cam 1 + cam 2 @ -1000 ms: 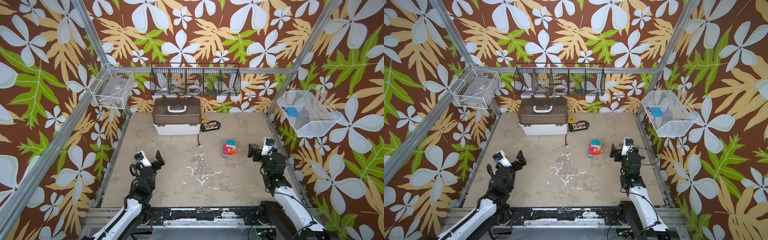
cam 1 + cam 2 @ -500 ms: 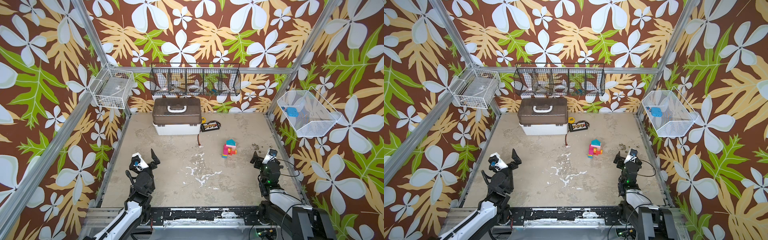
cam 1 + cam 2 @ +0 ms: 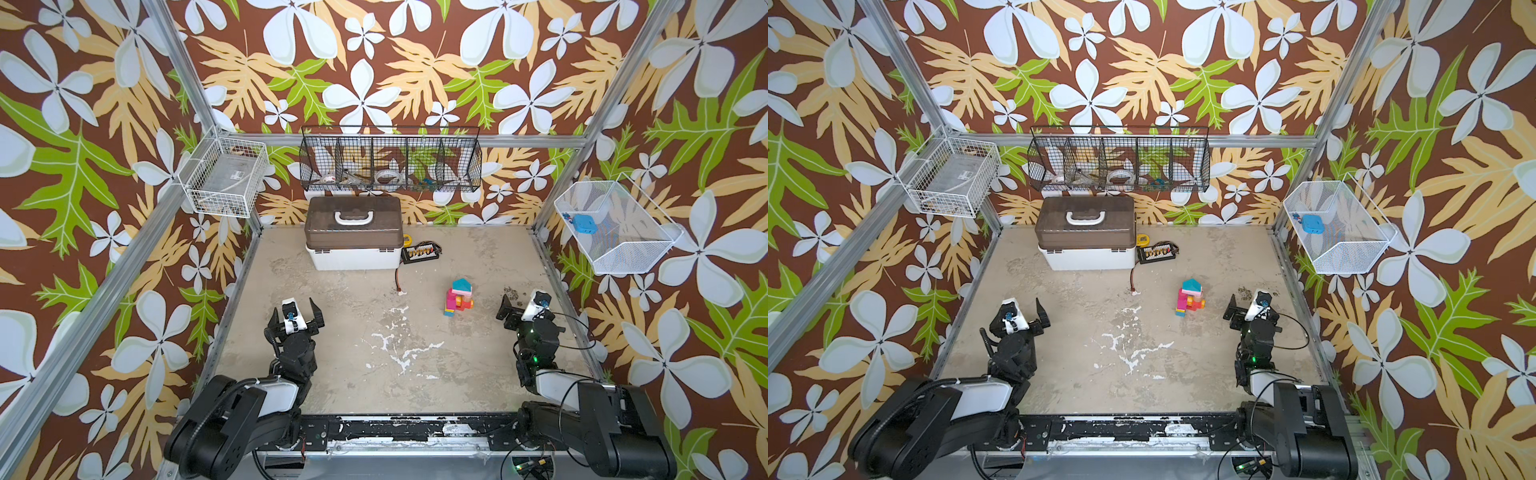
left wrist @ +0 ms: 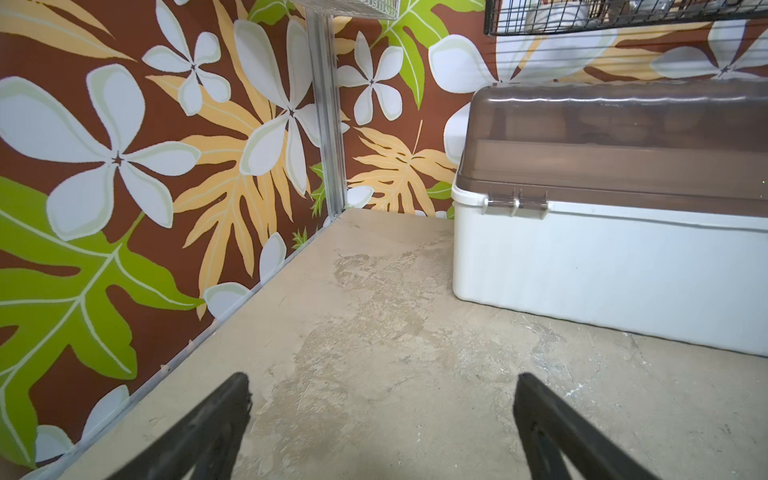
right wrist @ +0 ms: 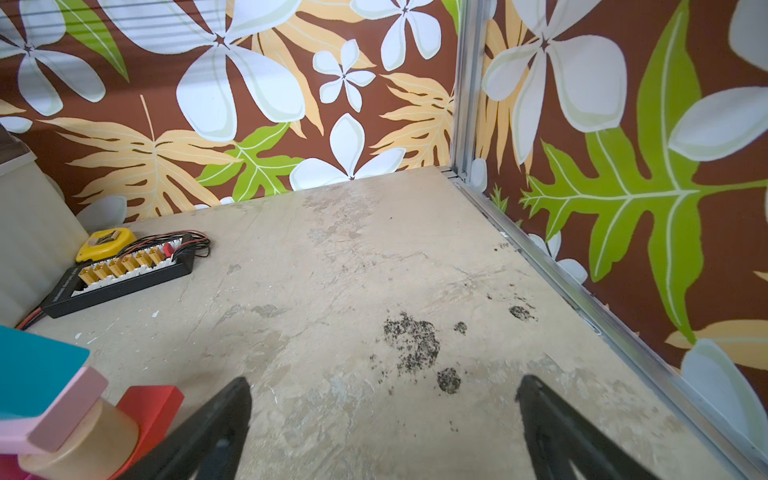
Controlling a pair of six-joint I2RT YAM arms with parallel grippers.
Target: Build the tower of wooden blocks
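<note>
The tower (image 3: pixel 457 297) (image 3: pixel 1191 298) stands right of the table's middle in both top views: a teal roof piece on pink, magenta, red, yellow and blue wood blocks. In the right wrist view its teal top (image 5: pixel 33 365), a tan cylinder (image 5: pixel 79 440) and a red block (image 5: pixel 153 407) fill one corner. My right gripper (image 3: pixel 524 305) (image 3: pixel 1250 305) (image 5: pixel 384 381) is open and empty, low over the table just right of the tower, apart from it. My left gripper (image 3: pixel 295 313) (image 3: pixel 1018 316) (image 4: pixel 382 378) is open and empty near the left wall.
A brown-lidded white toolbox (image 3: pixel 353 232) (image 4: pixel 602 266) stands at the back, with a black-and-orange board (image 3: pixel 420 252) (image 5: pixel 120 274) and a yellow tape measure (image 5: pixel 106 243) beside it. Wire baskets (image 3: pixel 390 160) (image 3: pixel 224 183) (image 3: pixel 615 228) hang on the walls. Dark specks (image 5: pixel 411 340) mark the table.
Both arms have folded back toward the near edge, their base links now in view. Both grippers stay open. The tower has not moved.
</note>
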